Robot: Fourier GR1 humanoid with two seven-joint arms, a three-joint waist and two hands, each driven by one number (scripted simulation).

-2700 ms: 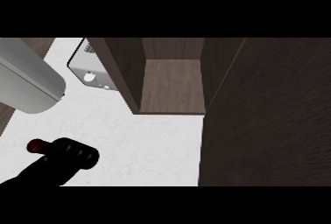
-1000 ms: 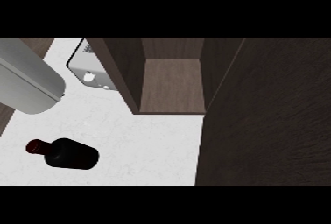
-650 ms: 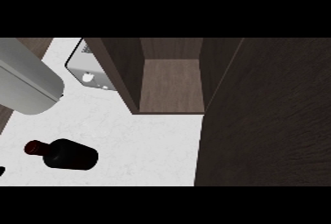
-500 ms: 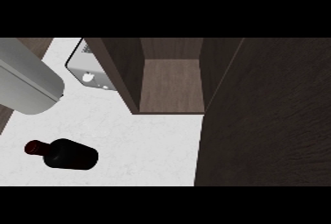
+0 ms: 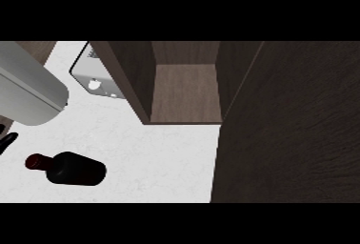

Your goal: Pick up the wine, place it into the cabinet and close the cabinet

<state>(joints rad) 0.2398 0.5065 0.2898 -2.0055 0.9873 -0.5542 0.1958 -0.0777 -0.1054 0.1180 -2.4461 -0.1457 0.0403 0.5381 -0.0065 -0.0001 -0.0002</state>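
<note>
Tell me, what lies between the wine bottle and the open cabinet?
Nothing: in the head view only bare white counter separates the wine bottle from the cabinet.

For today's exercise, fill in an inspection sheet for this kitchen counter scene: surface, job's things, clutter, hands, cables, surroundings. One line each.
Surface: white speckled counter top, bare around the bottle.
Job's things: dark wine bottle with a red cap on the counter, at lower left; brown wooden cabinet open, its shelf bare; dark cabinet door swung out at right.
Clutter: nothing seen.
Hands: left hand, only a black sliver at the left edge; right hand not in view.
Cables: nothing seen.
Surroundings: grey rounded object at upper left; white panel beside the cabinet.
</note>
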